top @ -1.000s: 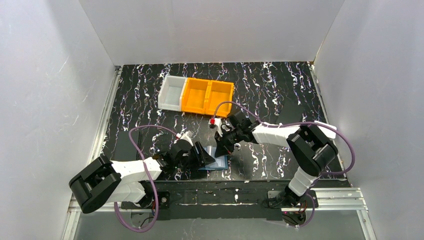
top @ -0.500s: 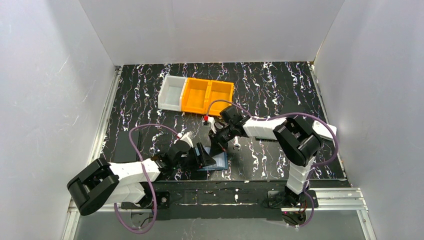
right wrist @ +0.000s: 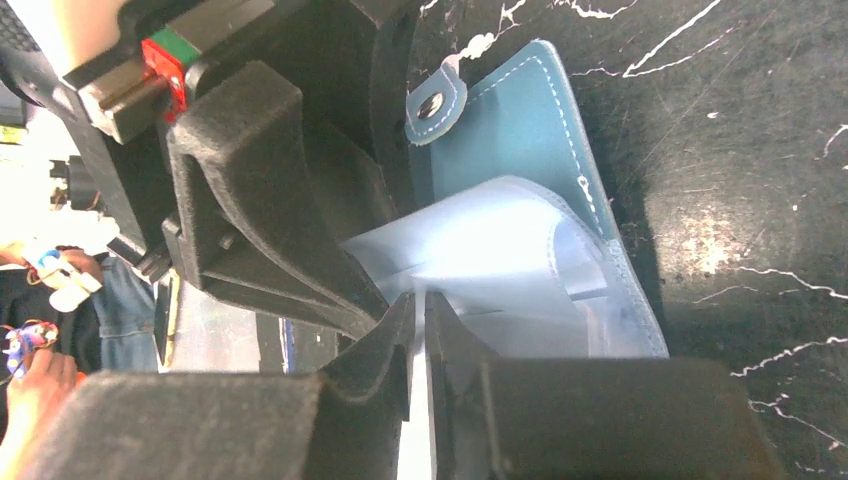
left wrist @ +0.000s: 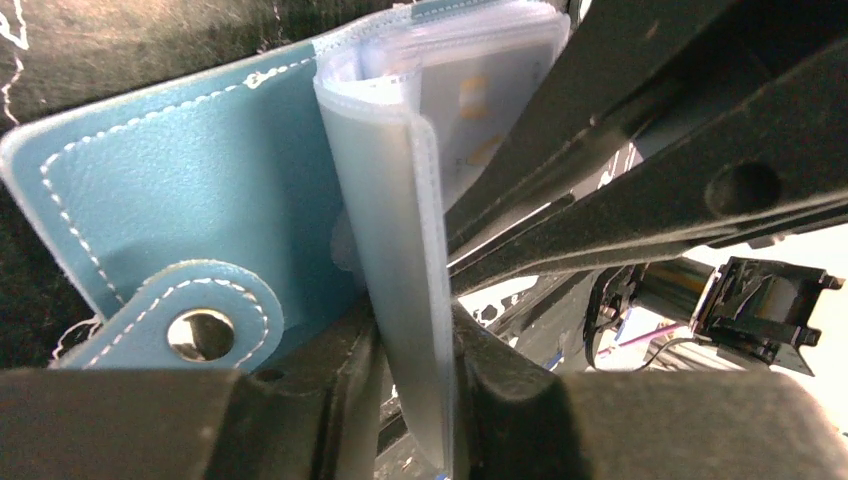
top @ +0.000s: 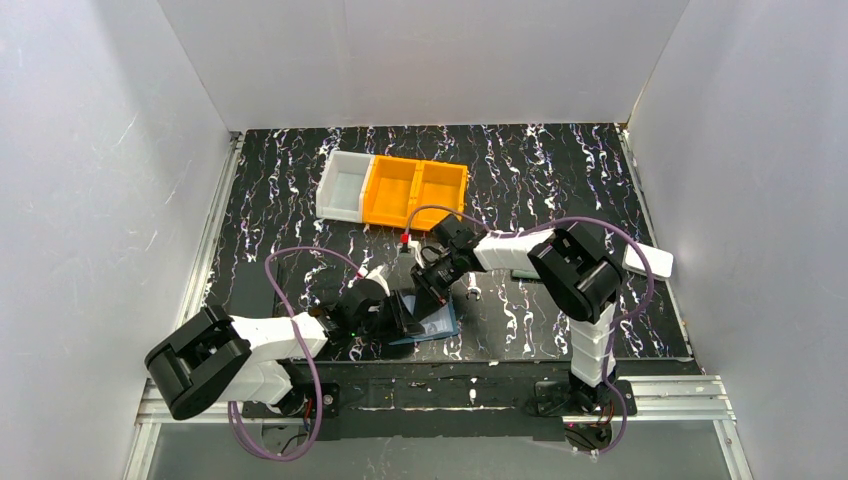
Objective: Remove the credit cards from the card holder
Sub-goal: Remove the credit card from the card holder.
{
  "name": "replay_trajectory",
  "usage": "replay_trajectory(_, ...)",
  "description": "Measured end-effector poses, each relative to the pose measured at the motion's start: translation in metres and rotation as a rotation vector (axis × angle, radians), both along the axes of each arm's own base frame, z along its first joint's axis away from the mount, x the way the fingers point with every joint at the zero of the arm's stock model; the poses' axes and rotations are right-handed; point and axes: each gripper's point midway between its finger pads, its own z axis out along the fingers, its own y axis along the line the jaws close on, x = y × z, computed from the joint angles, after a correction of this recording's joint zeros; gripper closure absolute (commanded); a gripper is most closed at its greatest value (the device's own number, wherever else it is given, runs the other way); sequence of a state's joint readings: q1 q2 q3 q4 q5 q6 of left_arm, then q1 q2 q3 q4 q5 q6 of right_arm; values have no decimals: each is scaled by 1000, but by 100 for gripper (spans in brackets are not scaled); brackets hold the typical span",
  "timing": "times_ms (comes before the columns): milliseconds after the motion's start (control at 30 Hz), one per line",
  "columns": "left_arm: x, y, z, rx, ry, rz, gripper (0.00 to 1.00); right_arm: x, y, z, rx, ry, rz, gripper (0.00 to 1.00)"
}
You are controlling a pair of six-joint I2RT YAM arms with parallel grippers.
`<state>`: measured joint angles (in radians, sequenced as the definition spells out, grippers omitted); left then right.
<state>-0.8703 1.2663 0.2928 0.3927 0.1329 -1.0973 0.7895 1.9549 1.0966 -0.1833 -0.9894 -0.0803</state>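
Note:
The blue card holder [top: 438,326] lies open near the table's front edge, snap flap [left wrist: 200,330] toward my left arm. Its clear pockets [left wrist: 400,250] stand up in a folded bundle. My left gripper [left wrist: 415,400] is shut on that bundle from below. Credit cards [left wrist: 485,105] show as pale shapes with orange marks inside the pockets. My right gripper [right wrist: 418,305] meets the pockets [right wrist: 480,250] from the other side, jaws a narrow slit apart, tips at the pockets' edge. Whether anything thin sits in that slit I cannot tell. In the top view both grippers, left [top: 408,318] and right [top: 425,290], crowd over the holder.
A white bin [top: 343,186] and a two-compartment orange bin [top: 415,193] stand at the back middle of the black marbled table. A white flat object [top: 648,262] lies at the right. White walls enclose the table on three sides.
My right gripper has swung left and down onto the holder's pockets and its jaws have parted slightly. My left gripper opened wider, then closed on the clear pockets.

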Motion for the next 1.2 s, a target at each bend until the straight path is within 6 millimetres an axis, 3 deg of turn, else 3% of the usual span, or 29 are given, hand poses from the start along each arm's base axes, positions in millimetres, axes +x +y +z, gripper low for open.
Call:
replay_trajectory(233, -1, 0, 0, -3, 4, -5, 84, 6, 8, 6, 15, 24, 7, 71)
replay_trajectory(567, -1, 1, 0, -6, 9, 4, 85, 20, 19, 38, 68, -64, 78, 68)
replay_trajectory(833, -2, 8, -2, -2, 9, 21, 84, 11, -10, 13, -48, -119, 85, 70)
replay_trajectory(1200, -1, 12, -2, -2, 3, 35, 80, 26, -16, 11, -60, -124, 38, 50)
